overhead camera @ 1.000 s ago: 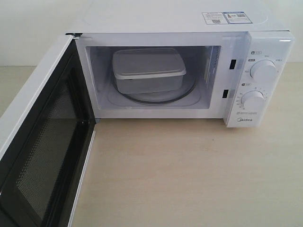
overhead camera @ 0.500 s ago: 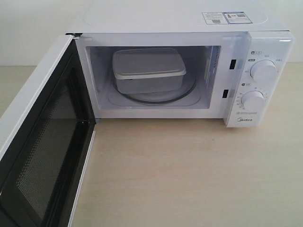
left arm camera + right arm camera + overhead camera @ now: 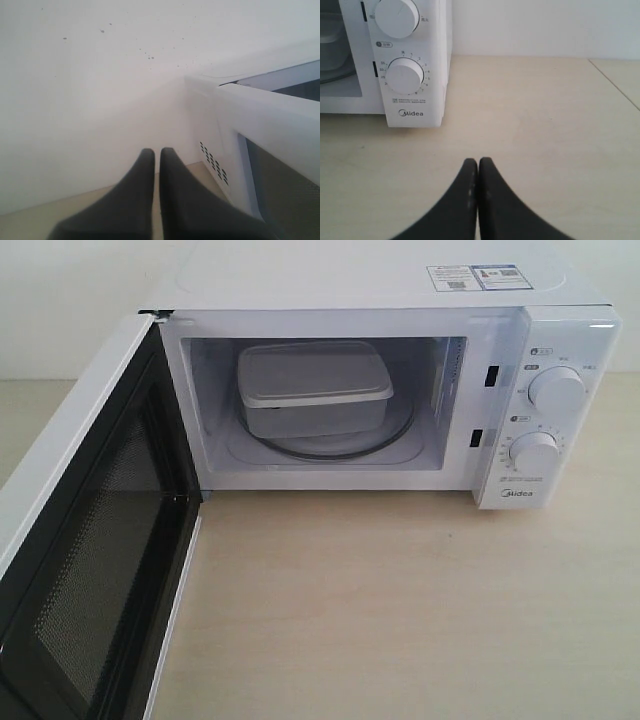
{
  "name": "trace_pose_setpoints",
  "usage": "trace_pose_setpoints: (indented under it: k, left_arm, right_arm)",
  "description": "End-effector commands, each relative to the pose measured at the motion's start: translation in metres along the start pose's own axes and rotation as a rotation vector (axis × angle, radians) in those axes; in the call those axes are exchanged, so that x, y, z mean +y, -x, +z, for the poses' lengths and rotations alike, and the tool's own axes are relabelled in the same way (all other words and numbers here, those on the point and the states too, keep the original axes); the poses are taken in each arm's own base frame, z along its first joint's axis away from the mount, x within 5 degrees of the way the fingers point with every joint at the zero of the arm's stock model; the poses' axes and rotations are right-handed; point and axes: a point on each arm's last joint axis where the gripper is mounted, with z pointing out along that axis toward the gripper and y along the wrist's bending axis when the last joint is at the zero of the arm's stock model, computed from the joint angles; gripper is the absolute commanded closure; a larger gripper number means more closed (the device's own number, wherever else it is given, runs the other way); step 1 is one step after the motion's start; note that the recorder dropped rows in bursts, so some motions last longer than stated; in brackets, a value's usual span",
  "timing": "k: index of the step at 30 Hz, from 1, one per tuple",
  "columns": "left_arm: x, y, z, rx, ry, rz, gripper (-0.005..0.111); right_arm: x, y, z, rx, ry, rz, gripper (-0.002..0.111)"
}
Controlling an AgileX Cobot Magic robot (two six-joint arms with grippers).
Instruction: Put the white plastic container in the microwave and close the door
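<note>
The white plastic container (image 3: 313, 388) sits inside the microwave (image 3: 380, 285) with its lid on, resting on the glass turntable (image 3: 398, 436), a little toward the left and back of the cavity. There is open space between its right side and the right cavity wall and a narrower gap on its left. Its front edge stands back from the front lip, so no part of it crosses the opening. The door (image 3: 90, 540) is swung wide on its left hinge. Its black mesh inner face is turned toward the middle of the scene, and its free edge reaches toward the near-left corner of the exterior view. The pale table (image 3: 400, 610) spreads open in front of the microwave, across the arc the door would sweep.

The left gripper (image 3: 157, 152) hangs on the outer side of the open door, well out from the hinge corner. It is well short of the white wall (image 3: 90, 90) and the vent holes (image 3: 214, 162) in the microwave's side, touching neither. Its two dark fingers are drawn together with only a hairline between them, and they grip nothing. The right gripper (image 3: 478, 162) hovers low over the table, out in front and to the right of the microwave, well apart from the lower knob (image 3: 405, 76). Its fingers are closed tip to tip and empty
</note>
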Motion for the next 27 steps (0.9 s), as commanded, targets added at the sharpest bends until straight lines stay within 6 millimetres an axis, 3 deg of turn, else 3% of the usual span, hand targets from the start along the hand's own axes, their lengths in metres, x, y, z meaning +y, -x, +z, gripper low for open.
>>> trace_pose_setpoints:
  k: [1, 15, 17, 21, 23, 25, 26, 27]
  left_arm:
    - [-0.001, 0.000, 0.000, -0.011, -0.005, 0.000, 0.102]
    - [-0.001, 0.000, 0.000, -0.013, -0.005, 0.072, 0.102]
    - [-0.001, 0.000, 0.000, -0.017, -0.007, 0.210, 0.102]
    - [-0.004, 0.013, -0.001, -0.162, -0.018, 0.247, 0.102]
    - [-0.007, 0.029, -0.006, -0.350, -0.034, 0.245, 0.102]
    - [-0.011, 0.046, -0.014, -0.559, -0.069, 0.180, 0.102]
    - [-0.011, 0.055, -0.021, -0.663, -0.160, -0.086, 0.102]
    - [-0.011, 0.059, -0.024, -0.705, -0.220, -0.245, 0.102]
  right_arm:
    - [0.000, 0.001, 0.000, -0.007, -0.003, 0.004, 0.108]
    - [0.000, 0.001, 0.000, -0.007, -0.003, 0.004, 0.108]
    - [0.000, 0.001, 0.000, -0.007, -0.003, 0.004, 0.108]
    - [0.000, 0.001, 0.000, -0.007, -0.003, 0.004, 0.108]
    - [0.000, 0.001, 0.000, -0.007, -0.003, 0.004, 0.108]
    - [0.000, 0.001, 0.000, -0.007, -0.003, 0.004, 0.108]
    - [0.000, 0.001, 0.000, -0.007, -0.003, 0.004, 0.108]
    - [0.000, 0.001, 0.000, -0.007, -0.003, 0.004, 0.108]
